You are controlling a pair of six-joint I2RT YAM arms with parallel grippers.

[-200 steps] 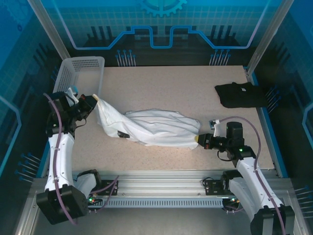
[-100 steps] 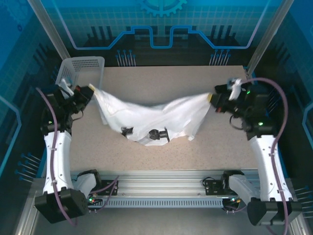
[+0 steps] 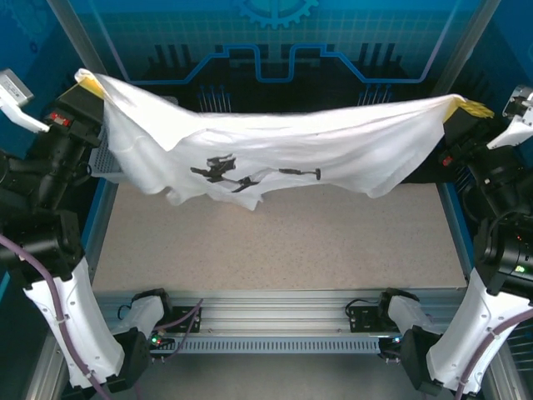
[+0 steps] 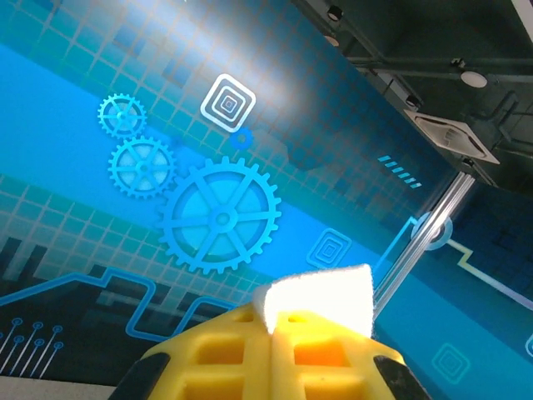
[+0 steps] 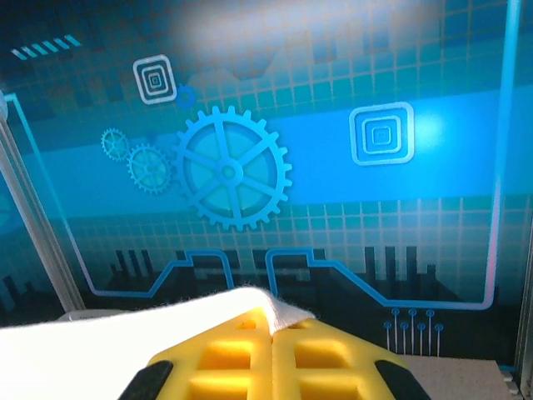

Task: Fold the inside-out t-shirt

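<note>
- The left gripper [image 3: 93,85] is clenched on the left corner of the inside-out t-shirt [image 3: 333,150] and the right gripper [image 3: 466,107] on its right corner, with the shirt stretched above the table [image 3: 291,242].
- Risk: these thin corner pinches may slip under tension, and the shirt would drop crumpled.

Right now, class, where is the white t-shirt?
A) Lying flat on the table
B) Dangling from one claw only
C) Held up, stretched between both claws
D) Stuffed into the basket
C: the white t-shirt is raised and sags in the middle, with one end pinched in the left claw and the other end in the right claw.
</note>
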